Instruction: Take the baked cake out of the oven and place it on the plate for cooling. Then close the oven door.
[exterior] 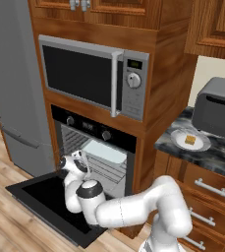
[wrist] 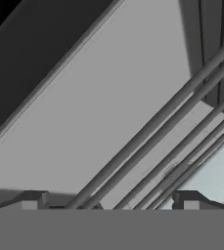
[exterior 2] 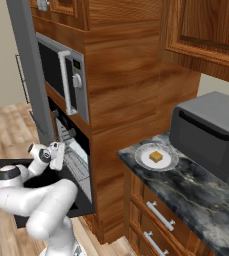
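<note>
The baked cake (exterior: pixel 190 141) (exterior 2: pixel 156 156), a small golden-tan block, rests on the round plate (exterior: pixel 177 138) (exterior 2: pixel 143 160) on the dark stone counter. The black oven (exterior: pixel 95 128) stands with its oven door (exterior: pixel 38 193) folded down flat. My gripper (exterior: pixel 81 157) (exterior 2: pixel 60 150) (wrist: pixel 111 202) hovers above the door at the mouth of the oven. It is open and holds nothing. In the hand view its two tips frame the wire racks (wrist: pixel 157 141), seen close up.
A pale baking tray (exterior: pixel 104 151) (wrist: pixel 221 176) sits on a rack inside the oven. The silver microwave (exterior: pixel 92 78) is built in above it. A grey toaster box (exterior: pixel 217 108) (exterior 2: pixel 211 135) stands behind the plate. A grey fridge (exterior: pixel 11 83) is at the left.
</note>
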